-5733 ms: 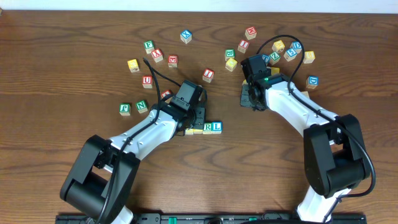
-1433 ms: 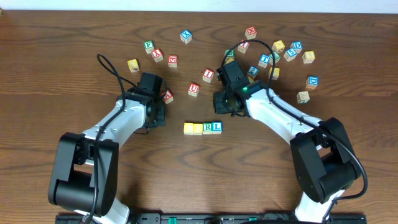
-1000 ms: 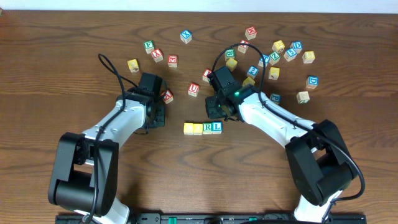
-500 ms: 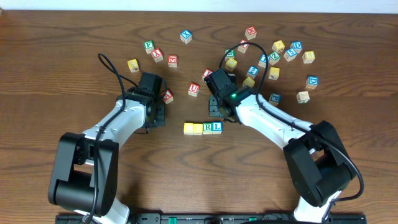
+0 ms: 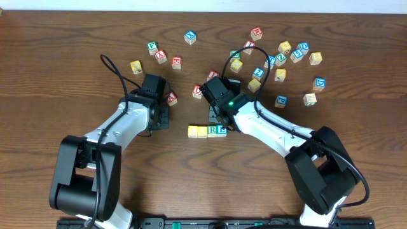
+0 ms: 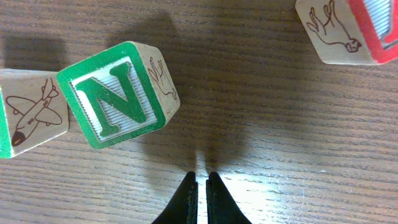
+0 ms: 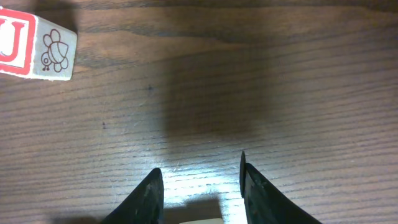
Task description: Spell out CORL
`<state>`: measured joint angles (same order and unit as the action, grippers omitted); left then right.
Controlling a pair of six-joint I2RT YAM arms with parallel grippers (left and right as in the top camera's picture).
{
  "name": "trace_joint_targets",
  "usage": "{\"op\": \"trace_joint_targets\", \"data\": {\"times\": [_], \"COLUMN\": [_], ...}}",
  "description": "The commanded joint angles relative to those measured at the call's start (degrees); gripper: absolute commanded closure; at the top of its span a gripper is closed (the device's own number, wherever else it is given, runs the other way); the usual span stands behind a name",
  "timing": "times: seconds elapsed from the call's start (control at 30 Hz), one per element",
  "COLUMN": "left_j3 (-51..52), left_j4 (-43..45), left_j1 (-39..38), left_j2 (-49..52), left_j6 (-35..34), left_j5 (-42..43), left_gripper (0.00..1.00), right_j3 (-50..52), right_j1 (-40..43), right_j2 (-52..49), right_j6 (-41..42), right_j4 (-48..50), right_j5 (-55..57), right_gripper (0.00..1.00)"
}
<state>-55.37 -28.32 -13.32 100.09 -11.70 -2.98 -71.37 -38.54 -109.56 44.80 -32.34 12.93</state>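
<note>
The CORL row lies at mid-table: two yellow-faced cubes (image 5: 193,131) (image 5: 202,131), the green R cube (image 5: 212,131) and the blue L cube (image 5: 222,130). My right gripper (image 5: 216,117) hovers just behind the R and L, partly covering them. In the right wrist view its fingers (image 7: 152,190) stand apart over bare wood, and a pale cube edge (image 7: 202,221) shows at the bottom between them, apart from both. My left gripper (image 5: 158,119) rests left of the row. In the left wrist view its tips (image 6: 202,183) are pressed together on nothing, below a green N cube (image 6: 115,93).
Many loose cubes are scattered at the back right (image 5: 284,47) and back left (image 5: 152,46). A red U cube (image 7: 31,43) lies just beyond my right gripper. A cube with a plane drawing (image 6: 28,115) lies just left of the N cube, and a red-framed cube (image 6: 354,31) lies beyond.
My right arm has swung left and forward from the back-right cluster to just behind the row's right end. The left arm has moved left, away from the four-cube row, which has stayed put.
</note>
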Motion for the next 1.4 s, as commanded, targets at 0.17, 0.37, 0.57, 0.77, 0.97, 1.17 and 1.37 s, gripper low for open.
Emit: {"op": "trace_joint_targets", "data": {"times": [0.17,0.37,0.57,0.77,0.97,1.17,1.37], "left_j3": [-0.7,-0.7,-0.7,-0.7,-0.7,-0.7,-0.7], "left_j4": [-0.11,0.68,0.48,0.26,0.28,0.28,0.26], "left_j1": [0.17,0.57,4.81,6.97,7.04,7.04,7.04], "left_j2": [0.2,0.2,0.2,0.2,0.2,0.2,0.2], "left_j6": [0.98,1.64,1.92,3.61,3.63,3.61,3.61], "left_j5": [-0.68,-0.74,0.7,2.99,3.02,3.67,3.67], "left_gripper": [0.92,0.92,0.93,0.93,0.93,0.92,0.93], "right_j3": [0.24,0.24,0.24,0.24,0.24,0.24,0.24], "right_j1": [-0.57,-0.57,-1.05,-2.86,-3.13,-3.13,-3.13], "right_j2": [-0.28,-0.28,-0.28,-0.28,-0.28,-0.28,-0.28], "right_j6": [-0.76,-1.2,-1.6,-1.6,-1.55,-1.55,-0.76], "right_j4": [1.53,1.46,1.09,1.11,-0.02,-0.31,-1.95], "right_j5": [-1.97,-3.32,-4.7,-4.68,-4.35,-3.41,-2.58], "right_gripper": [0.65,0.65,0.66,0.66,0.66,0.66,0.66]}}
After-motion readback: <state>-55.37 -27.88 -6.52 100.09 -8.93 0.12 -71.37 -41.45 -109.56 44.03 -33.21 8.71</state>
